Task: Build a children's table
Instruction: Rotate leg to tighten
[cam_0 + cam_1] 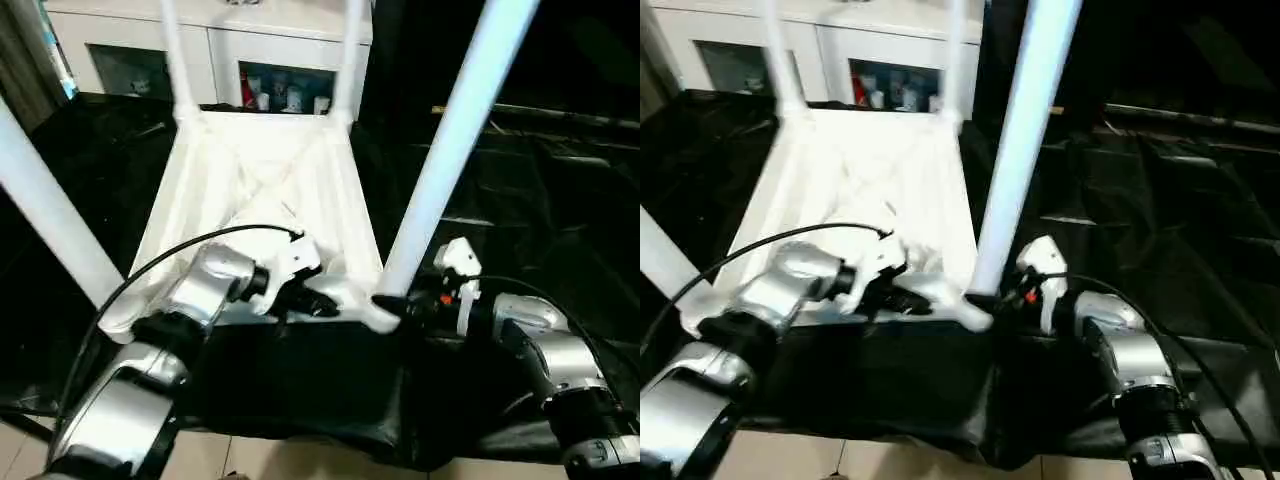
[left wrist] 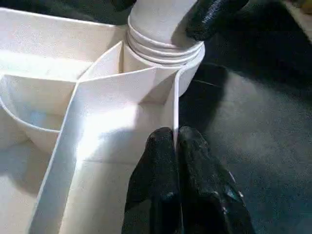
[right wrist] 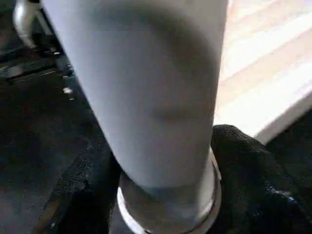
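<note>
Tabletop (image 1: 262,190) upside down on black sheet (image 1: 540,210), ribbed underside up. Four legs standing up from corner sockets: far two (image 1: 172,55) and (image 1: 349,60) in front of cabinet (image 1: 215,45), near left leg (image 1: 50,215), near right leg (image 1: 455,130) tilted slightly outward.

Left pincer (image 2: 176,141) pinched narrow on thin edge wall of tabletop, just beside near right corner socket (image 2: 165,53); fingers (image 2: 156,185) pressed together with wall between tips. Silver left forearm (image 1: 125,410) reaching in from lower left, black cable (image 1: 170,255) looping over it.

Right pincer (image 3: 163,195) holding base of near right leg, one black finger (image 3: 248,180) on either side of tube, just above ribbed collar where leg enters socket. Jaws spread about as wide as leg. Same grip visible from left wrist view: right fingertip (image 2: 209,17) against leg just above ribbed rings. Right forearm (image 1: 565,375) coming in from lower right.

Both pincers working same corner, near each other but not touching. Socket seated on black sheet at tabletop's near right corner. Light floor (image 1: 300,465) along near edge of sheet. Cabinet with glass doors behind table, small items on shelf inside, too small to identify.
</note>
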{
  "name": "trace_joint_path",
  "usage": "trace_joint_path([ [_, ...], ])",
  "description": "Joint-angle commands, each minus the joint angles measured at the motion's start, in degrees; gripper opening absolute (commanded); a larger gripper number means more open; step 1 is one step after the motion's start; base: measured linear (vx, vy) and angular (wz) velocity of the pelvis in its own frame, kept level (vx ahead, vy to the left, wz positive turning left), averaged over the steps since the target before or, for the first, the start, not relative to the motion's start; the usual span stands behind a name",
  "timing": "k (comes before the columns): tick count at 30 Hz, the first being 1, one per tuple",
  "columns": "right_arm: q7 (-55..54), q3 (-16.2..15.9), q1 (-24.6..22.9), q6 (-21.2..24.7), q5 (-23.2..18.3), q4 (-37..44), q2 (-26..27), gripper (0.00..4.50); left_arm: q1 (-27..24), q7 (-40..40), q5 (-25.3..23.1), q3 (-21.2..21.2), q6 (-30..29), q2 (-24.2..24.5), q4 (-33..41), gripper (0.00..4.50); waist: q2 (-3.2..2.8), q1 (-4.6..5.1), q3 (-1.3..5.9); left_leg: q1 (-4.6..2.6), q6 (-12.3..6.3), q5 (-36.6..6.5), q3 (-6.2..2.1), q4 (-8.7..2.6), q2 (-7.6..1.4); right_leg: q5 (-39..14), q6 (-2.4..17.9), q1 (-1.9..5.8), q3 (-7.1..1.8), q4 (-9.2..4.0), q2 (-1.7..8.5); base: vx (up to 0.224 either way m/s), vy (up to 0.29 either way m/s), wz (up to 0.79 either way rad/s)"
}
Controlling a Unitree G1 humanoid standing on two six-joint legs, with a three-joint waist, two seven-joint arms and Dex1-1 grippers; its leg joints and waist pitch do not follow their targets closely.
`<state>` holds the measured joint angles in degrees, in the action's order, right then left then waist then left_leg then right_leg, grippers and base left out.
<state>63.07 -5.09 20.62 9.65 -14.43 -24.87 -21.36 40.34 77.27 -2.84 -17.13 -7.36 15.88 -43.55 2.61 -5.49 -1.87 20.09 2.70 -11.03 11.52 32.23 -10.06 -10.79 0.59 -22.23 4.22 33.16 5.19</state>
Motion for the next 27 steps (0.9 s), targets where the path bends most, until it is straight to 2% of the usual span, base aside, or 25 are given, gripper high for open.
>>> trace_joint_path([
  [1,0.6,1.0,0.2,1.0,-1.2,1.1,-1.5,2.94,-2.1,5.7,0.7,-3.8,-1.8,-0.6,0.7,0.0,-0.19,-0.19,2.52,-0.47,-3.73,-9.9,-1.34,-3.59,-4.32,-5.9,15.5,2.58,-2.81,-2.65,4.23,0.0,0.0,0.0],
  [2,1.7,0.7,-0.1,1.7,-1.7,1.6,-1.7,2.68,-2.3,6.2,0.6,-4.0,-2.1,-0.4,1.2,0.0,-0.09,-0.21,2.52,-0.43,-3.84,-9.6,-1.27,-3.5,-4.21,-5.8,15.6,2.55,-2.82,-2.68,4.28,0.0,0.0,0.0],
  [5,2.8,0.4,-0.3,2.1,-2.0,2.0,-2.1,2.53,-2.6,6.3,0.6,-3.9,-2.4,-0.1,1.9,0.0,0.02,-0.29,2.53,-0.41,-3.71,-9.0,-1.32,-3.46,-4.18,-6.2,15.3,2.61,-2.8,-2.68,4.33,0.0,0.0,0.0],
  [14,2.7,0.2,-0.7,2.6,-2.0,1.4,-1.2,2.35,-2.7,3.9,0.3,-3.4,-3.7,-0.1,2.8,0.0,0.09,-0.28,2.54,-0.42,-3.64,-8.8,-1.34,-3.39,-3.99,-7.3,14.7,2.48,-2.82,-2.83,4.28,0.0,0.0,0.0],
  [16,0.0,0.7,-0.6,1.9,-1.4,0.4,-0.1,2.34,-2.1,0.7,-0.5,-3.2,-3.2,-0.9,1.4,0.0,-0.01,-0.15,2.46,-0.42,-3.37,-9.4,-1.37,-3.42,-3.9,-8.3,14.4,2.36,-2.85,-3.0,4.3,0.0,0.0,0.0],
  [17,-2.7,1.1,-0.4,1.6,-0.8,-0.7,0.9,2.34,-1.4,-2.6,-1.2,-2.8,-2.9,-1.8,-0.2,0.0,0.08,0.04,2.34,-0.44,-2.92,-10.6,-1.42,-3.53,-3.83,-10.4,14.0,2.24,-2.88,-3.32,4.34,0.0,0.0,0.0],
  [18,-2.7,1.1,-0.4,1.6,-0.8,-0.7,0.9,2.33,-1.4,-2.6,-1.2,-2.8,-2.9,-1.8,-0.2,0.0,0.13,0.11,2.28,-0.51,-2.57,-11.6,-1.51,-3.62,-3.83,-12.1,13.7,2.26,-2.89,-3.56,4.51,0.0,0.0,0.0],
  [20,-7.5,1.7,0.1,1.0,0.6,-2.8,2.3,2.29,-0.4,-7.4,-2.2,-2.2,-2.5,-3.2,-2.3,0.0,0.14,0.43,1.96,-0.63,-1.34,-14.8,-1.77,-3.9,-3.71,-19.1,11.6,1.99,-2.86,-4.39,4.58,0.0,0.0,0.0],
  [22,-15.5,2.5,1.1,0.6,2.9,-6.4,4.8,2.24,1.2,-15.0,-3.1,-0.9,-2.9,-5.6,-4.9,0.0,0.19,0.64,1.94,-0.77,-0.62,-16.3,-1.95,-3.97,-3.73,-22.6,10.4,1.88,-2.78,-4.71,4.58,0.0,0.0,0.0],
  [24,-19.7,3.0,1.7,0.5,3.9,-8.3,6.2,2.19,2.1,-18.6,-3.5,-0.3,-3.1,-7.0,-6.2,0.0,0.11,1.07,1.98,-0.71,0.47,-17.7,-2.28,-4.12,-3.71,-26.2,8.8,1.73,-2.73,-5.06,4.66,0.0,0.0,0.0],
  [25,-20.9,3.0,1.9,0.4,4.1,-8.7,6.7,2.16,2.4,-20.1,-3.5,-0.1,-3.1,-7.6,-6.9,0.0,0.14,1.16,2.03,-0.69,0.47,-17.9,-2.37,-4.18,-3.69,-26.4,8.2,1.83,-2.68,-5.19,4.61,0.0,0.0,0.0],
  [27,-28.9,4.2,2.8,0.6,5.0,-10.5,10.3,2.1,4.1,-27.6,-3.8,1.0,-3.4,-10.7,-10.0,0.0,0.05,1.32,1.95,-0.87,0.18,-18.4,-2.26,-4.13,-3.67,-25.4,8.2,1.47,-2.79,-5.33,4.49,0.0,0.0,0.0],
])
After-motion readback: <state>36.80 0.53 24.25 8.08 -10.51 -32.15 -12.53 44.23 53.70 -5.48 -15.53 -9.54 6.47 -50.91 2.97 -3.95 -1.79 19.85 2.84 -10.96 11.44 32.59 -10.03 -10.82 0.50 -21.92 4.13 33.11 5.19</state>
